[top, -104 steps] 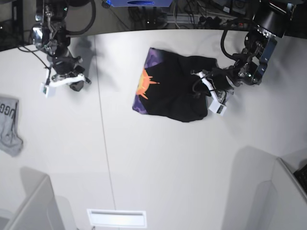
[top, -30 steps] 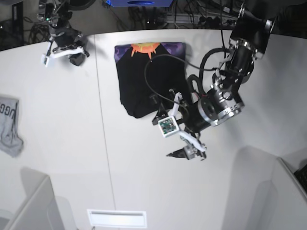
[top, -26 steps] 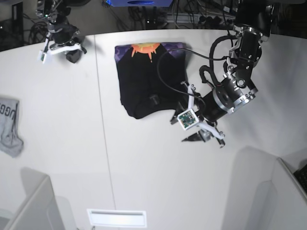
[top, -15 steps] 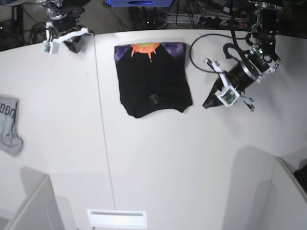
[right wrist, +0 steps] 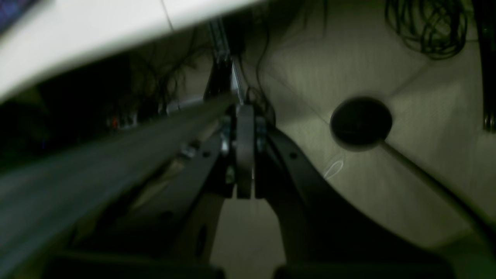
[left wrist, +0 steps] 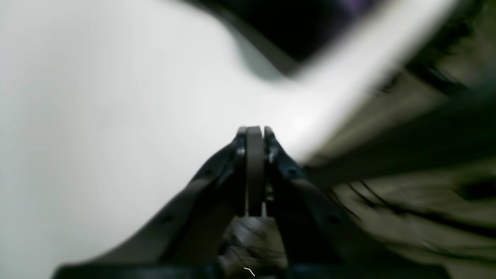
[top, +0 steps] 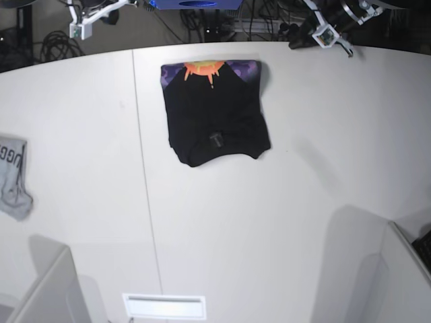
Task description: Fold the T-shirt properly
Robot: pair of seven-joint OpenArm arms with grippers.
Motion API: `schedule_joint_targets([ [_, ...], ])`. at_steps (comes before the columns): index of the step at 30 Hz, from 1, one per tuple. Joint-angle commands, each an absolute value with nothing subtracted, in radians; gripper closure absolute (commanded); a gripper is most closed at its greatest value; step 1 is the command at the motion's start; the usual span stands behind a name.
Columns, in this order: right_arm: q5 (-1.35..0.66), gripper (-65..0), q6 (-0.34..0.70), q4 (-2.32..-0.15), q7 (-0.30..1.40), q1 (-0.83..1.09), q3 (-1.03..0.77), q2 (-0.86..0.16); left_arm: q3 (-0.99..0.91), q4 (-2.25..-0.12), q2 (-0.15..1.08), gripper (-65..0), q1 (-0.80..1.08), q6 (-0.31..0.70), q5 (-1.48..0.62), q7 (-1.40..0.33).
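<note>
The black T-shirt (top: 215, 114) lies folded on the white table (top: 269, 222), back centre, with the orange-and-purple sun print along its far edge. A small grey label mark shows near its front edge. My left gripper (top: 295, 44) is shut and empty at the table's back right edge, away from the shirt. In the left wrist view the shut gripper (left wrist: 254, 131) hangs over the table, with the T-shirt (left wrist: 294, 23) a blur at the top. My right gripper (top: 106, 18) is shut and empty beyond the back left edge. In the right wrist view the shut gripper (right wrist: 245, 110) faces the floor.
A small grey garment with lettering (top: 13, 176) lies at the table's left edge. Grey divider panels stand at the front left (top: 47, 289) and front right (top: 367, 269). A white slot (top: 163, 305) sits at the front edge. Cables (right wrist: 426, 27) lie on the floor behind.
My left arm has pulled back from beside the shirt to the table's back right edge. My right arm has moved farther back, off the table. The shirt, turned earlier, now lies still.
</note>
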State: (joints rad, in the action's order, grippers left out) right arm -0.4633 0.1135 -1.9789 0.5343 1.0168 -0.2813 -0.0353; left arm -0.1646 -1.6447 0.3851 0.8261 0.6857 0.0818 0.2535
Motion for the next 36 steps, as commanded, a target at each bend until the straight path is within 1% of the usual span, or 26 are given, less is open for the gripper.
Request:
schedule_joint_targets([
  [1, -0.463, 0.0, 0.114, -1.994, 0.552, 1.053, -0.285, -0.041, -0.171, -1.656, 0.394, 0.0, 0.865, 0.688, 0.062, 0.292],
  [7, -0.463, 0.0, 0.114, -1.986, 0.773, 1.086, -0.225, -0.119, -0.171, -1.646, 0.392, 0.0, 1.018, 0.688, 0.062, 0.286],
  [10, -0.463, 0.0, 0.114, -1.951, 0.828, 1.076, -0.151, -0.160, -0.160, -1.583, 0.387, 0.0, 1.044, 0.688, 0.062, 0.286],
  [12, -0.463, 0.0, 0.114, -1.899, 0.828, 1.056, -0.088, -0.193, -0.157, -1.514, 0.369, 0.0, 1.040, 0.688, 0.062, 0.286],
  [15, -0.463, 0.0, 0.110, -1.765, 0.826, 0.986, 0.016, -0.246, -0.157, -1.389, 0.337, 0.0, 0.998, 0.688, 0.071, 0.286],
  [22, -0.463, 0.0, 0.108, -1.431, 0.819, 0.783, 0.209, -0.300, -0.157, -1.098, 0.302, 0.0, 0.866, 0.688, 0.073, 0.291],
  [28, -0.463, 0.0, 0.108, -1.248, 0.720, 0.665, 0.372, -0.360, -0.157, -0.947, 0.257, 0.0, 0.791, 0.688, 0.073, 0.288],
  [34, -0.463, 0.0, 0.111, -1.066, 0.648, 0.559, 0.541, -0.381, -0.159, -0.797, 0.214, 0.0, 0.720, 0.687, 0.073, 0.294],
  [36, -0.463, 0.0, 0.113, -1.029, 0.607, 0.524, 0.619, -0.410, -0.159, -0.757, 0.205, 0.0, 0.704, 0.687, 0.073, 0.294],
])
